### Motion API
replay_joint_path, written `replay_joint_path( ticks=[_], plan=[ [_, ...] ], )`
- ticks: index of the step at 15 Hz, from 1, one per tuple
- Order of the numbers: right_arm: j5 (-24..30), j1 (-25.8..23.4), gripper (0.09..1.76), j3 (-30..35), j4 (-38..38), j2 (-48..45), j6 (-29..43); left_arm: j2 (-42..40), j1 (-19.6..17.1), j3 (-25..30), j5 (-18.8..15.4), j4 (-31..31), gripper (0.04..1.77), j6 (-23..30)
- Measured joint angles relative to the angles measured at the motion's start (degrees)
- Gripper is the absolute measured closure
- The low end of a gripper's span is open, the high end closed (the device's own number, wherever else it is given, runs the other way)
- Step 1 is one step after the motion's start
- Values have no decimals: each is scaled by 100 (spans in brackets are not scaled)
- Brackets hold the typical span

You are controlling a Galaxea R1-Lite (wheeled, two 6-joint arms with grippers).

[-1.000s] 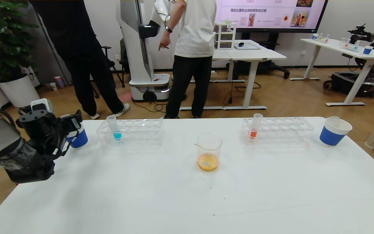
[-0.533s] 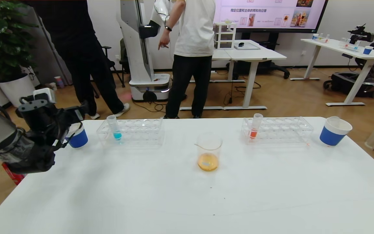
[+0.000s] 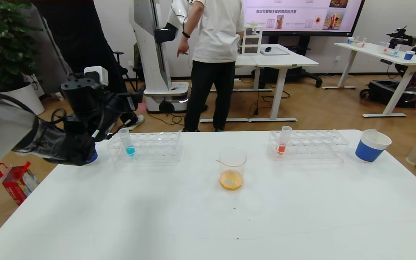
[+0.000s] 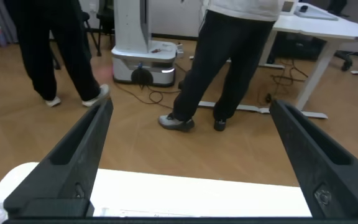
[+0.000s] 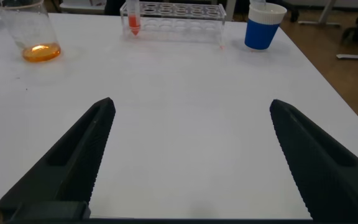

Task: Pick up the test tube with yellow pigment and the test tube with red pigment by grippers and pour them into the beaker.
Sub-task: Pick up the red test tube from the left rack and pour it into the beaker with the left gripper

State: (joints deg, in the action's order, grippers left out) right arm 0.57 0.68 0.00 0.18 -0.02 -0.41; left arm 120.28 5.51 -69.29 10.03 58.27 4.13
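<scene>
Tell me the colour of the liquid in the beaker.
Orange-amber, pooled at the bottom of the beaker; clearest in the head view.

The beaker stands upright at the middle of the desk, clear glass with a shallow pool of orange-amber liquid at its bottom. The red pigment test tube stands in the right rack; no yellow one is in view here.

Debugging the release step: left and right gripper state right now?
Left gripper: open, holding nothing, raised over the table's far-left corner by the left rack.
Right gripper: open, holding nothing, low over bare table.
</scene>
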Motion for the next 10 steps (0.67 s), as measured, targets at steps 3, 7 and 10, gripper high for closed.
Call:
replay_joint_path(
  ticks=[3, 7, 10],
  plan=[
    [0, 0, 11, 0, 0, 0, 0, -247, 138, -13, 10, -48, 6, -256],
    [2, 0, 11, 0, 0, 0, 0, -1221, 195, 300, 5, -571, 6, -402],
    [0, 0, 11, 0, -2, 0, 0, -2359, 212, 948, 0, -998, 6, -477]
  ],
)
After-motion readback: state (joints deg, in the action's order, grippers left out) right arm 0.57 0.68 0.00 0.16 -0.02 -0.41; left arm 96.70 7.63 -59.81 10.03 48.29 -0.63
